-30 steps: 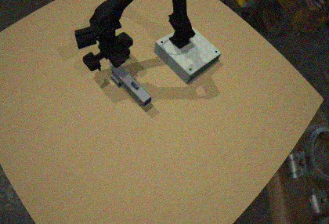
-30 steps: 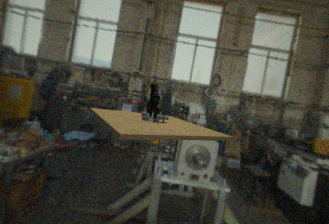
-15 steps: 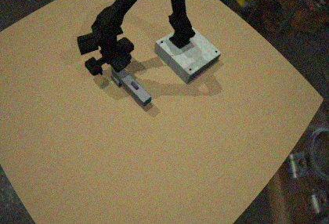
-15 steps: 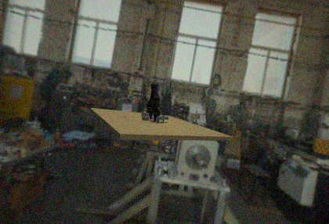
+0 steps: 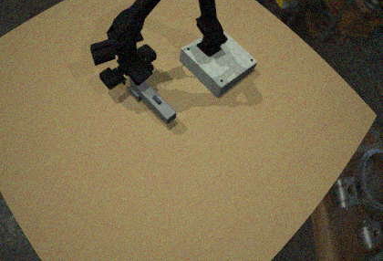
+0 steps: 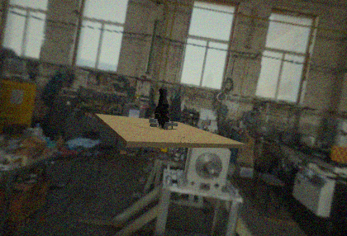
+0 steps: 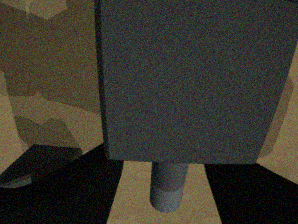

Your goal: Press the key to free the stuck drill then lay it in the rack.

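A long grey block [image 5: 160, 109] [image 7: 185, 85] lies on the table, with a small purple-grey raised piece [image 5: 157, 99], perhaps the key, on top. In the wrist view a grey cylinder [image 7: 166, 187], seemingly the drill, sticks out from the block's near end. My gripper [image 5: 136, 82] [image 7: 164, 143] is low over that end, its fingers half apart, one on each side of the cylinder. Table shows between the cylinder and both visible fingers. The fingertips are hidden under the block. The exterior view shows the gripper too small to read.
A small dark grey block [image 7: 50, 160] [image 5: 135, 92] stands beside the long block, near the left finger; whether it is the rack is unclear. The white base box [image 5: 201, 74] of the arm sits on the table [image 5: 182, 192] [image 6: 173, 137], behind the long block.
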{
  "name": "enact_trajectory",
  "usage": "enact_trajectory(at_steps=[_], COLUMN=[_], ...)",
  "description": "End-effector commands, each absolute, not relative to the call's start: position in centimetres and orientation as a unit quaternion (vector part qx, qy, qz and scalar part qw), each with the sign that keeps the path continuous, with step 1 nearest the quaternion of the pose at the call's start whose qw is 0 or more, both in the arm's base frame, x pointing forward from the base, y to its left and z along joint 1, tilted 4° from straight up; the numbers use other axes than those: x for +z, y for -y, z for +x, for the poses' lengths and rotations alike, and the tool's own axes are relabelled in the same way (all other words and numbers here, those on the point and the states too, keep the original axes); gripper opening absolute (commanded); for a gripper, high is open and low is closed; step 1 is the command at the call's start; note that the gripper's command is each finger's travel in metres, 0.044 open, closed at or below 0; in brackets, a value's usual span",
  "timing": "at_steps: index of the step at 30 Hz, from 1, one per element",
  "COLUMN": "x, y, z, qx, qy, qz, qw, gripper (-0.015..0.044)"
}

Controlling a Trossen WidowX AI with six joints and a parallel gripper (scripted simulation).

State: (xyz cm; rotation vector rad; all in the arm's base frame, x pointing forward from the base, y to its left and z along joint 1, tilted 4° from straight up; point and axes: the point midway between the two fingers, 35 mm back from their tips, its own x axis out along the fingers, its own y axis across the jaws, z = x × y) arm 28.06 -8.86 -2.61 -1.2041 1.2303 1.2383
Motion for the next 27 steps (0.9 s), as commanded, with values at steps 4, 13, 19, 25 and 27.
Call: enact_trajectory(at_steps=[4, 13, 19, 25, 27], x=[-2.6, -2.6, -2.7, -2.7, -2.7], y=[8.9, 9.1, 9.7, 10.6, 10.9], z=[28.1, 28.1, 28.1, 28.0, 28.0], qx=[0.509, 0.510, 0.510, 0.510, 0.509], qy=[-0.506, -0.507, -0.508, -0.508, -0.508], qz=[-0.496, -0.494, -0.493, -0.494, -0.494], qw=[0.489, 0.489, 0.488, 0.488, 0.488], gripper=[0.0046, 0.0000, 0.0000, 0.0000, 0.0000])
